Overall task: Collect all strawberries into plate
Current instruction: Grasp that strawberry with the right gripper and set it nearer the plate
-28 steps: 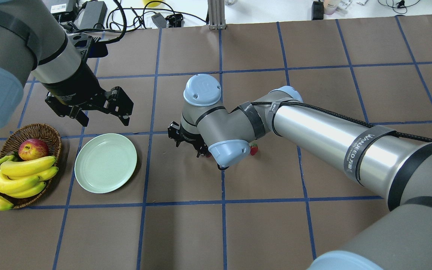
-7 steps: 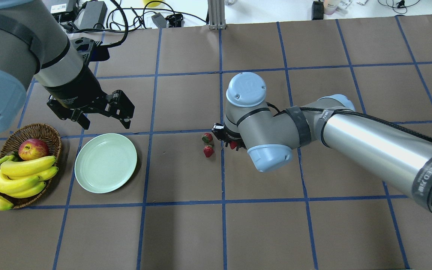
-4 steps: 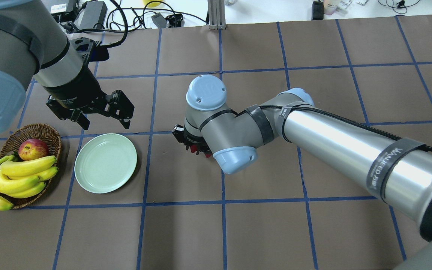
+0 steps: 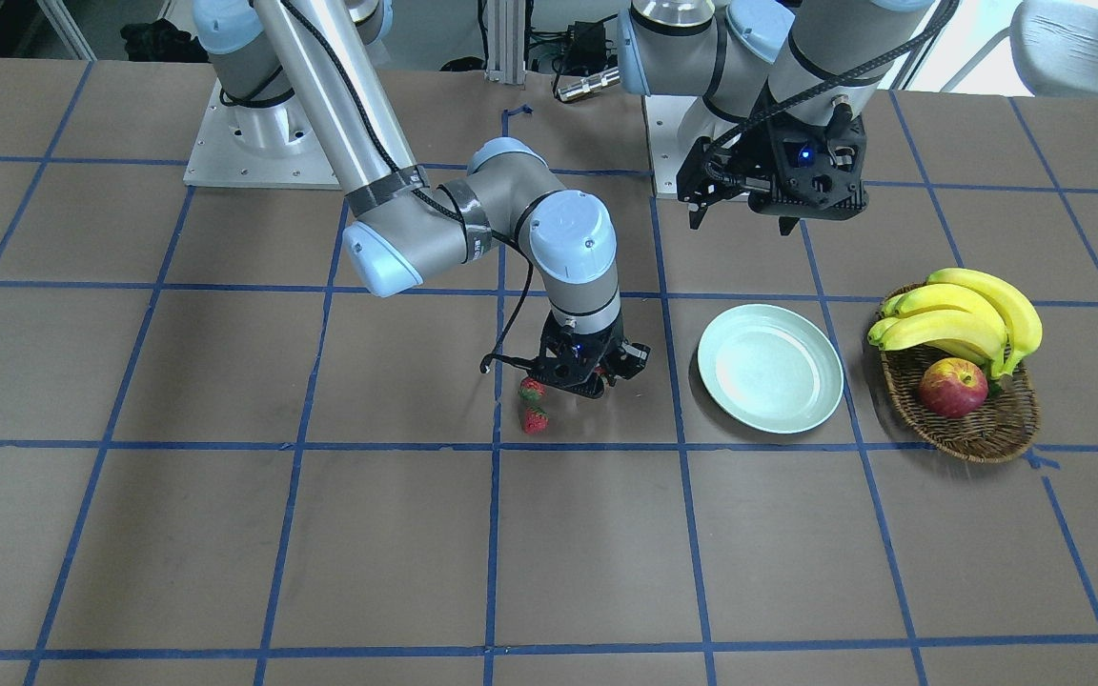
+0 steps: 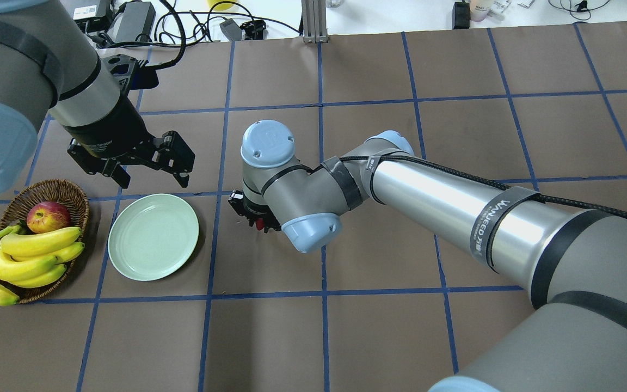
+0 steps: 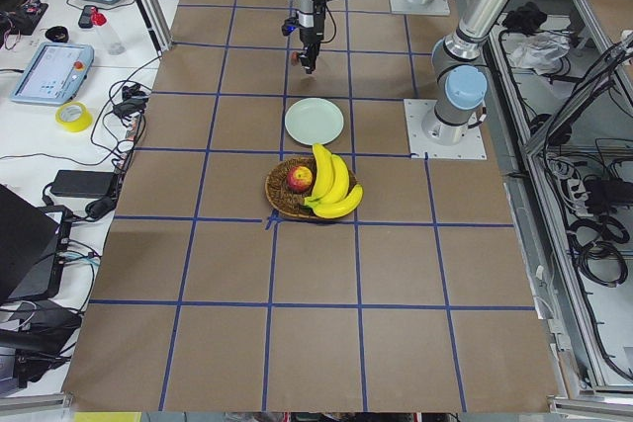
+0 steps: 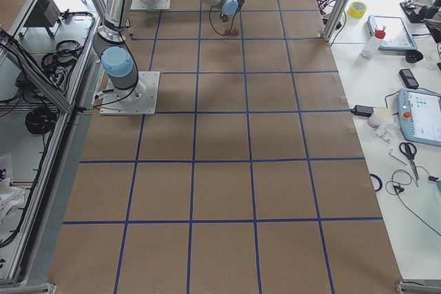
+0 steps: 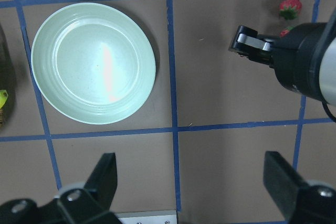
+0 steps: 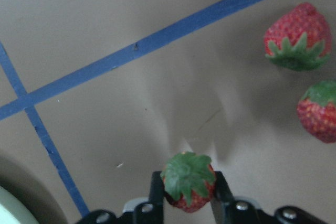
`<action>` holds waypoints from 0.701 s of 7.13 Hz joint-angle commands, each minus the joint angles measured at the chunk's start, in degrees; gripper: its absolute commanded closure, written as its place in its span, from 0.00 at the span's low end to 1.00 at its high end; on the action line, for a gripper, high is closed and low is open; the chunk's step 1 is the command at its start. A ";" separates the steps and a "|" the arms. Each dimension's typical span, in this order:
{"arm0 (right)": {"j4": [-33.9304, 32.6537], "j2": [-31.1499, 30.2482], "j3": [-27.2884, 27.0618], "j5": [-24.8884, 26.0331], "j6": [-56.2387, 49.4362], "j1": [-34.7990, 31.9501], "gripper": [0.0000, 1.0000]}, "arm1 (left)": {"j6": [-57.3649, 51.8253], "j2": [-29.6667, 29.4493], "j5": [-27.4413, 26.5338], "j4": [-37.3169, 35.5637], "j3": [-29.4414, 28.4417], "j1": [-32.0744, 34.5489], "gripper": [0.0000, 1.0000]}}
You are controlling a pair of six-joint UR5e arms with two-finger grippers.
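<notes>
Right gripper [image 9: 187,195] pinched a held strawberry [image 9: 187,182] just above the table [image 4: 225,534], short of the empty plate [image 4: 770,380], second strawberry [image 4: 532,389] and third strawberry [image 4: 536,419] lay close together on the table beside it, left gripper [image 5: 153,175] hung spread wide near the plate.

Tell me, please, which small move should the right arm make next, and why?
Probably open the grip and let the strawberry go onto the table here: the right tool is shut on one strawberry, just above the table.
</notes>
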State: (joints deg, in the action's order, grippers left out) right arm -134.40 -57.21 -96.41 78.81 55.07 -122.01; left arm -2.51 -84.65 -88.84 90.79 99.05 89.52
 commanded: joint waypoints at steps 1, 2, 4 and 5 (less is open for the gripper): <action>0.19 0.26 0.17 0.11 -0.14 0.02 0.06 | -0.04 0.01 -0.02 0.00 0.00 0.05 0.00; 0.37 -0.79 0.26 0.64 -0.14 0.02 0.00 | -0.04 0.01 -0.02 -0.09 -0.09 0.05 0.00; 8.14 -6.39 0.44 4.04 -2.41 0.02 0.00 | -0.04 0.27 -0.02 -0.09 0.00 0.05 0.00; 13.15 -9.21 0.52 7.38 -4.34 0.20 0.00 | 0.22 0.28 0.07 -0.18 -0.09 0.05 0.00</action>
State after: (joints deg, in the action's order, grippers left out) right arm -127.20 -62.67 -95.99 82.55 52.92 -121.94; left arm -2.50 -84.46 -88.84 90.68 99.02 89.56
